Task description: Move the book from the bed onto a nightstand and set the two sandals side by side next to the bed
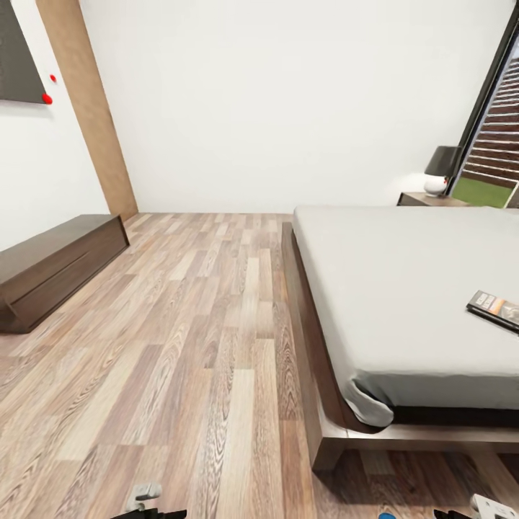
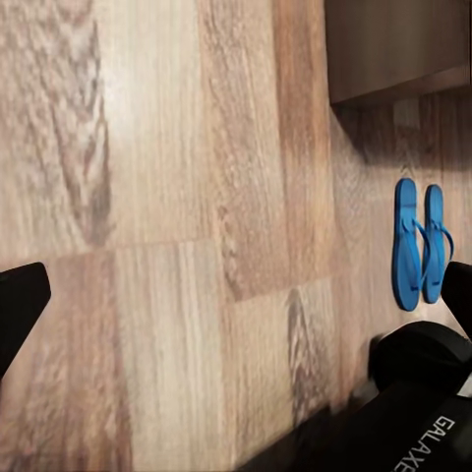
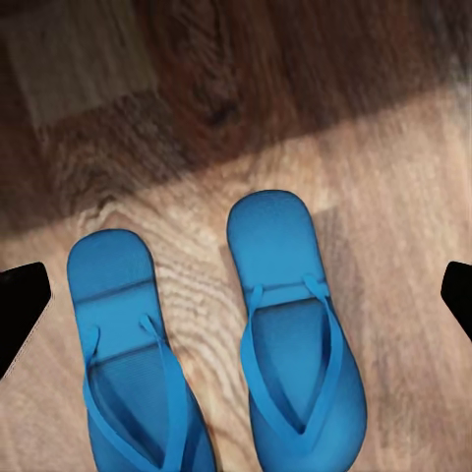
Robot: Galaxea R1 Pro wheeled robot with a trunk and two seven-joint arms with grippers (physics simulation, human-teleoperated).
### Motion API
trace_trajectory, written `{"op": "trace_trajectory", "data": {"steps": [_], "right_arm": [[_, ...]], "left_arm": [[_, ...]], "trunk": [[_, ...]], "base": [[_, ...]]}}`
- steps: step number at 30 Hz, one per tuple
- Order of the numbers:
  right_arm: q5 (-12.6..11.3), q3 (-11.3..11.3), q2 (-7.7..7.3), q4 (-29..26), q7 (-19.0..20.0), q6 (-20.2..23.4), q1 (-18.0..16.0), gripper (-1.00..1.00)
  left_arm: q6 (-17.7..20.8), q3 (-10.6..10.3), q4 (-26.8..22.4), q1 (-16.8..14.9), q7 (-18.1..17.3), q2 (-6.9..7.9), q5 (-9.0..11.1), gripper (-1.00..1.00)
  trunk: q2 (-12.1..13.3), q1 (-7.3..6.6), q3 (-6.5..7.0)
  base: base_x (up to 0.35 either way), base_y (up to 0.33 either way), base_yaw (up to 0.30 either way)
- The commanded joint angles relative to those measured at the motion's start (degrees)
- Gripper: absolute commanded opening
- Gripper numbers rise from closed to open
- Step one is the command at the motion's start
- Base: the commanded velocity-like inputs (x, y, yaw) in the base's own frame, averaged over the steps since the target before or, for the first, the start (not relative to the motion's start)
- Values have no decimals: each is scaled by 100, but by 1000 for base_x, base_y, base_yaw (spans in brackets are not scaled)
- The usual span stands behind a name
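Note:
The book (image 1: 494,307), dark with an orange band, lies on the pale grey mattress of the bed (image 1: 404,288) near its right side. One nightstand (image 1: 425,200) stands at the bed's far corner. Two blue sandals (image 3: 128,354) (image 3: 295,324) lie side by side on the plank floor. In the left wrist view the sandals (image 2: 418,244) rest close to the bed's dark frame (image 2: 393,49). My right gripper (image 3: 239,300) hovers open above the pair, touching neither. My left gripper (image 2: 236,305) is open over bare floor, well aside from them.
A long low dark cabinet (image 1: 50,267) runs along the left wall. A lamp (image 1: 441,169) stands on the nightstand, by a tall window (image 1: 497,144). Wide plank floor (image 1: 202,324) lies between cabinet and bed. My own base (image 2: 413,413) shows near the sandals.

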Motion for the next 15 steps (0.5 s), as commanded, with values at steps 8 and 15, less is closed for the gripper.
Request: {"op": "trace_trajectory", "data": {"steps": [8, 15], "right_arm": [[-31, -26, -1, -8, 24, 37, 0, 100], [-25, -25, 0, -8, 24, 19, 0, 100]], "left_arm": [[60, 48, -1, -4, -34, -4, -34, 100], [60, 48, 3, -4, -34, -4, -34, 100]], "trunk": [[9, -22, 173], [18, -40, 328]], "base": [[0, 0, 0], [0, 0, 0]]}}
